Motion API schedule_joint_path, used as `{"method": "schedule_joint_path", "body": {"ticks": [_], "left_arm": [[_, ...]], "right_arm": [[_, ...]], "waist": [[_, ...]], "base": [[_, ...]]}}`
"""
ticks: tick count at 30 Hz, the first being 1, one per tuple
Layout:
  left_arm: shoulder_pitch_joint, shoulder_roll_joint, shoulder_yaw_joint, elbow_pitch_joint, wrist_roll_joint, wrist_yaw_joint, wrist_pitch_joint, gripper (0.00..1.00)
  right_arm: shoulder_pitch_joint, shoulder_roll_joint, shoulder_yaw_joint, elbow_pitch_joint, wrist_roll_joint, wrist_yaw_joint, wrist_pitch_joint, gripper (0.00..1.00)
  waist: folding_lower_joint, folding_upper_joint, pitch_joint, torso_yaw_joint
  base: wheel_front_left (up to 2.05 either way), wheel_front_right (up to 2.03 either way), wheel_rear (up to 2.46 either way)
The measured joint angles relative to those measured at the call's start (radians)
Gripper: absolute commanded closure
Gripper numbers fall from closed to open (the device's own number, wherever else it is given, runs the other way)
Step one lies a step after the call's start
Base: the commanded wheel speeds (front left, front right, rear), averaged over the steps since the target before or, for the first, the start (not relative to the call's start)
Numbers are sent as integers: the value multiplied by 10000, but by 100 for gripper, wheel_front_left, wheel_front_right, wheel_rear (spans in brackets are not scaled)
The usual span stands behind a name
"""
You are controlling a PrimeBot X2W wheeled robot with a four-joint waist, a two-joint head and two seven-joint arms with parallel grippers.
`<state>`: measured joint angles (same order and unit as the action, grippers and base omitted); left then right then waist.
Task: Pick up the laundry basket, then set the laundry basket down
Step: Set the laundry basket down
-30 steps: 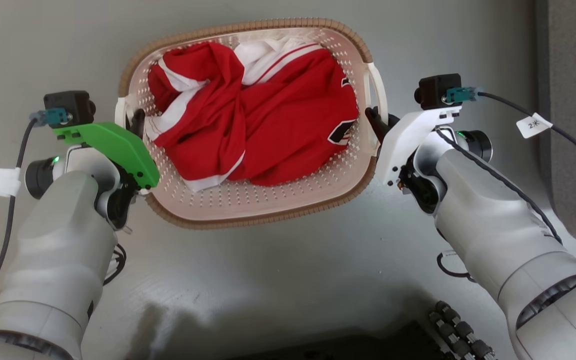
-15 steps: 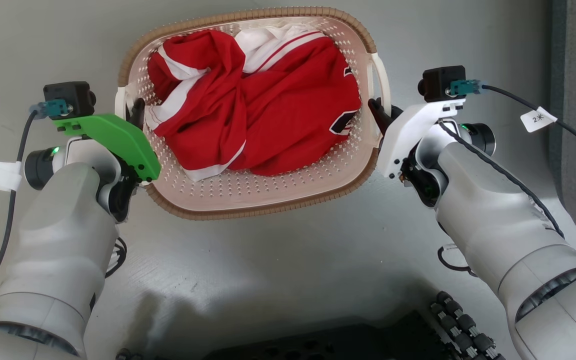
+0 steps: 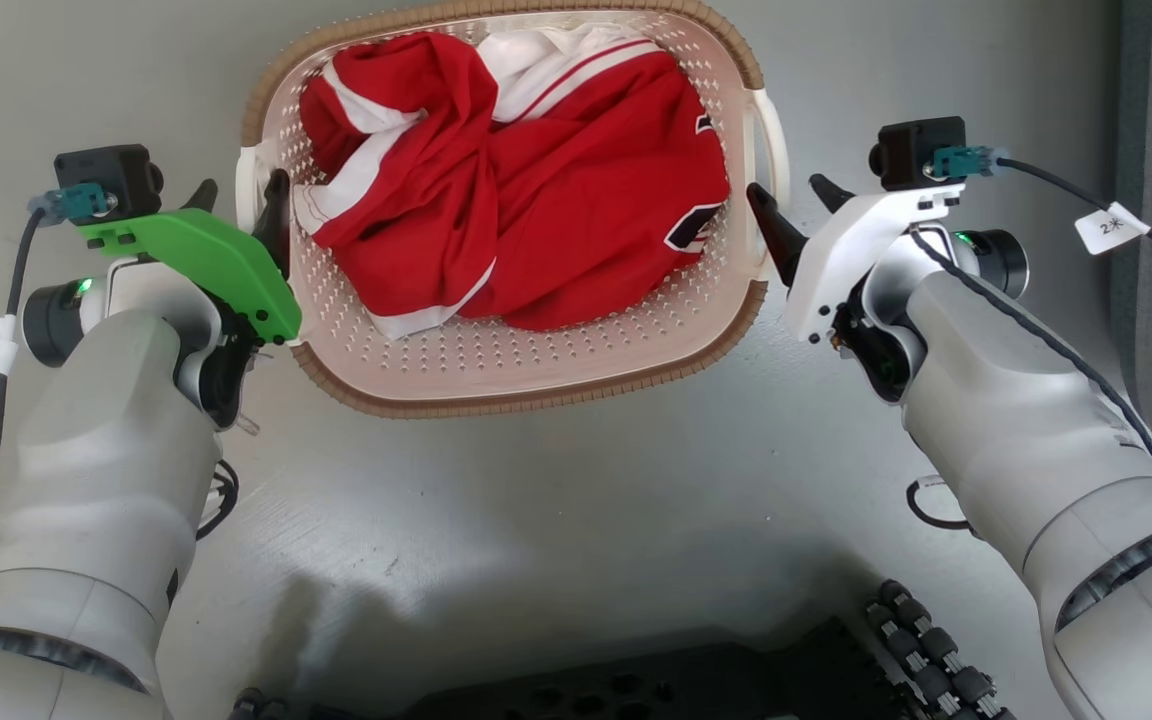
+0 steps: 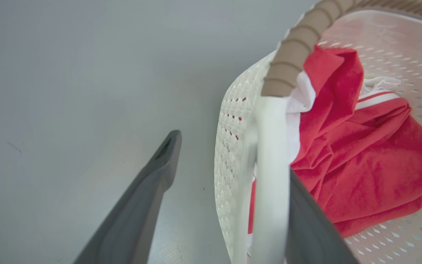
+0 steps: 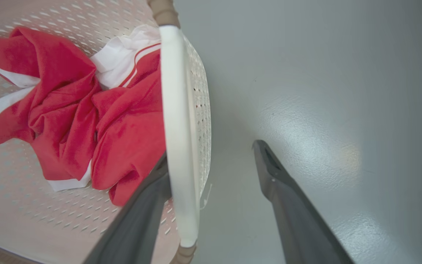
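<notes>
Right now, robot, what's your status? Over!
Left gripper open astride left handle. Right gripper open astride right handle. Laundry basket on grey floor, red jersey inside. Nothing in the way.

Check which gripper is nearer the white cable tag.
Right. The right gripper straddles the basket handle nearest the tag; the left gripper straddles the far handle.

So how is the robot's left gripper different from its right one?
The left gripper wears a green cover; the right gripper wears a white cover. The left gripper sits at the laundry basket's left handle, the right gripper at its right handle. Same: both are open, with one dark finger on each side of the handle.
</notes>
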<state>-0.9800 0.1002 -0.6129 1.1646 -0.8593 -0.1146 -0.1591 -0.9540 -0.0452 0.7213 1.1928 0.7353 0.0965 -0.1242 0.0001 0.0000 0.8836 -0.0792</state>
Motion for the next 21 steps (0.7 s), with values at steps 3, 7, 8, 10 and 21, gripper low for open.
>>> {"method": "schedule_joint_path", "body": {"ticks": [3, 7, 8, 10, 21], "left_arm": [[-36, 19, -13, 50, 0, -54, -17, 0], [-40, 19, -21, 176, 0, -75, -92, 0], [-40, 17, -25, 194, 0, -79, -96, 0], [-40, 13, -35, 213, 0, -82, -104, 0], [-45, -52, -88, 309, 0, -84, -180, 0]], "right_arm": [[-3, -17, 58, 8, -15, 6, -86, 0], [-12, -6, 88, 4, -15, 86, -119, 0], [-12, -6, 90, 6, -15, 88, -136, 0], [-12, -4, 96, 12, -15, 92, -163, 0], [-10, -46, 209, 54, 38, 176, -221, 0]], "waist": [[0, 0, 18, 26], [0, 0, 27, 61], [0, 0, 26, 68], [0, 0, 17, 79], [0, 0, -109, 111]], "base": [[0, 0, 0], [0, 0, 0], [0, 0, 0], [0, 0, 0], [0, 0, 0]]}}
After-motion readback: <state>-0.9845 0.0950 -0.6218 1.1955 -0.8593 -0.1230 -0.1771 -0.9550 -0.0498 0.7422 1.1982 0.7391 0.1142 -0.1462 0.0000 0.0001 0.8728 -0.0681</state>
